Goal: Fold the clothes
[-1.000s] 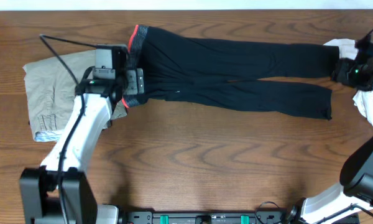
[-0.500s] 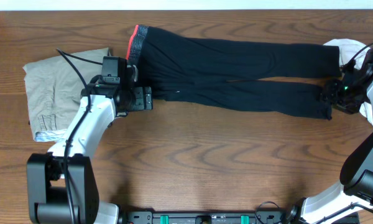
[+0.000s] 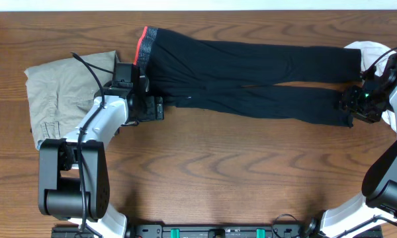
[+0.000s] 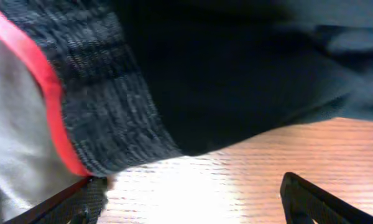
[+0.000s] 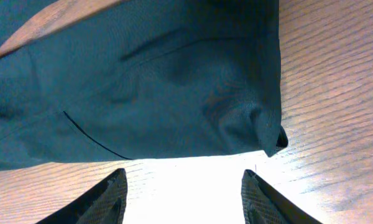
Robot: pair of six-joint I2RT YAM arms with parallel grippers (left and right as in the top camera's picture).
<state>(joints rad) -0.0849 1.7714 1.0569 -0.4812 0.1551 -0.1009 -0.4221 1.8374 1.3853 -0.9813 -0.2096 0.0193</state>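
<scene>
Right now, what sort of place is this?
Probably a robot test bench, not a home: a left arm and right arm mounted at a wooden table, with black leggings and khaki trousers laid out for folding.

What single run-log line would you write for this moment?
stage: fold not begun | leggings: flat, full length | left claw: open at waistband | right claw: open at leg hem

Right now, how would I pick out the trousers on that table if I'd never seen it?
Find the wooden table and the long black leggings stretched across its far side. Beyond their red-edged waistband, at the left end, lie the trousers, folded flat. They alone are khaki-tan; the garment by the ankles is white.
</scene>
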